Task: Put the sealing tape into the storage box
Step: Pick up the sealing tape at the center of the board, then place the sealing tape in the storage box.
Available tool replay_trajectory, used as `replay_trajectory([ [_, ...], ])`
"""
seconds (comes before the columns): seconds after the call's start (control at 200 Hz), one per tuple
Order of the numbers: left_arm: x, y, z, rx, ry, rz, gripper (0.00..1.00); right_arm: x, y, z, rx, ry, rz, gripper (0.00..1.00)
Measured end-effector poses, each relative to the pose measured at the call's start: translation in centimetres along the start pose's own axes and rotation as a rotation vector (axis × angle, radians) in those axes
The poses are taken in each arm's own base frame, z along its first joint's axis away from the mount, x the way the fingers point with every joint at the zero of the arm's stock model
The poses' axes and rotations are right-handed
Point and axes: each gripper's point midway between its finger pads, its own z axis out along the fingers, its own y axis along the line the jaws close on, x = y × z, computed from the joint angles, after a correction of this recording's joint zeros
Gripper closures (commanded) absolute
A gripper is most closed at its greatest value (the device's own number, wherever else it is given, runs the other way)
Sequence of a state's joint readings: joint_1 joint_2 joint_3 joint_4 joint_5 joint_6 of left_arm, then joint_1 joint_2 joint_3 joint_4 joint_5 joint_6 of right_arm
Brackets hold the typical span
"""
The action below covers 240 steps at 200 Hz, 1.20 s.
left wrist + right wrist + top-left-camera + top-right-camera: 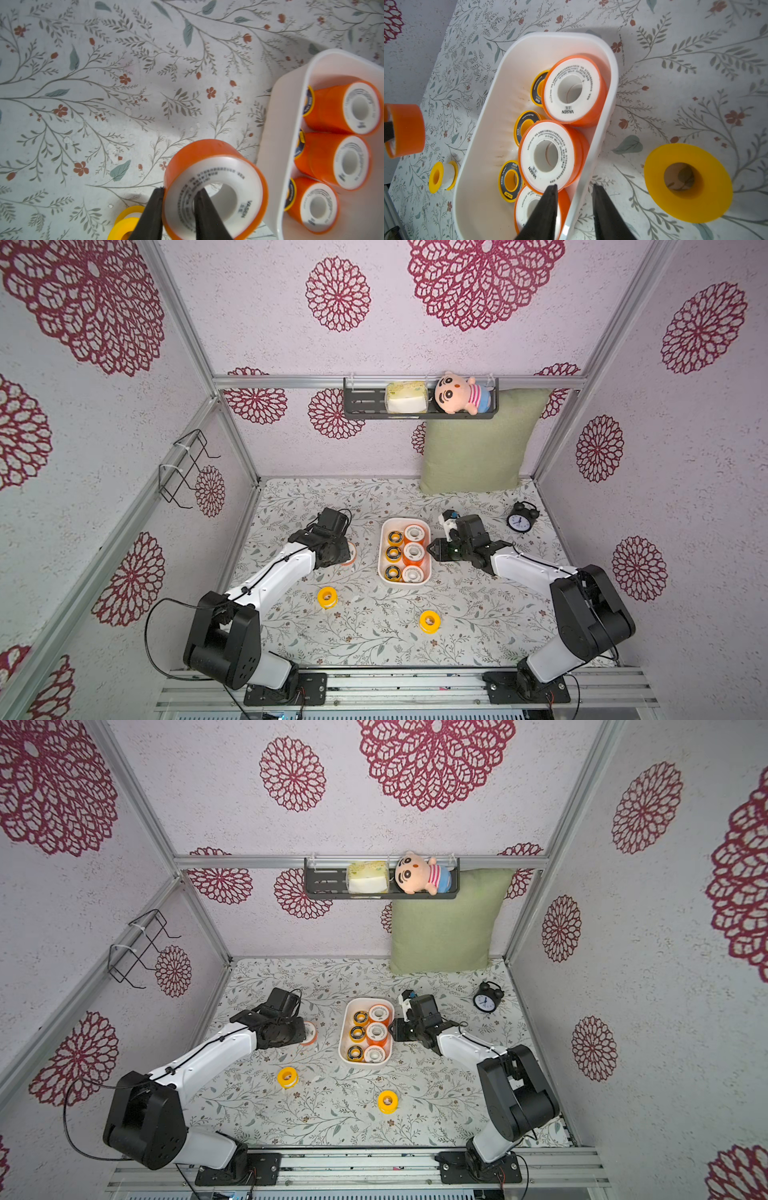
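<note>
Left pincer [180,189], in the left wrist view, is pinching the wall of an orange spool [214,158] just beside the box [276,124] rim. In the right wrist view, right pincer [574,185] is straddling the box's wall; clamping or not, I cannot tell. In both top views, two yellow spools [327,596] [429,621] are lying on open tabletop [374,639].

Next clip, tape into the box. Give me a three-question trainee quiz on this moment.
1. How many sealing tape spools lie inside the storage box?
2. True or false: the left gripper is empty.
3. The right gripper sits: A) astride the storage box's wall; B) wholly inside it; C) well clear of it.
Key: 1) six; 2) false, it pinches an orange spool, one finger in the core; 3) A.
</note>
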<state>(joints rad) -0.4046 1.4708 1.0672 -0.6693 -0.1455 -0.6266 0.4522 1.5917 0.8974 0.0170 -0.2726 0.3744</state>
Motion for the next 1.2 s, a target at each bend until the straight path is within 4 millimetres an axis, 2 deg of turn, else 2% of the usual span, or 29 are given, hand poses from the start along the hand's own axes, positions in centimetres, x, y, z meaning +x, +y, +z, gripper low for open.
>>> replay_trajectory([
  [0.265,-1.1,-5.6,-2.5,0.089,-0.030,0.108,0.78,-0.2,0.2,0.3,-0.015,-0.006,0.020,0.66],
  [0.58,-0.1,-11.3,-2.3,0.170,-0.001,0.231,0.78,0.0,-0.5,1.0,0.009,-0.001,0.064,0.66],
  [0.74,0.8,-14.1,-1.8,0.205,0.022,0.296,0.78,-0.5,-0.5,1.3,0.017,-0.008,0.067,0.66],
  [0.851,1.3,-15.5,-1.4,0.219,0.037,0.328,0.78,-0.9,-0.4,1.2,0.017,-0.018,0.070,0.68],
  [0.936,1.7,-16.3,-1.1,0.229,0.051,0.351,0.77,-1.1,-0.6,1.2,0.028,-0.024,0.068,0.74],
  [1.201,3.8,-17.4,-0.4,0.232,0.126,0.443,0.77,-0.9,-1.1,1.5,0.048,-0.021,0.075,0.76],
])
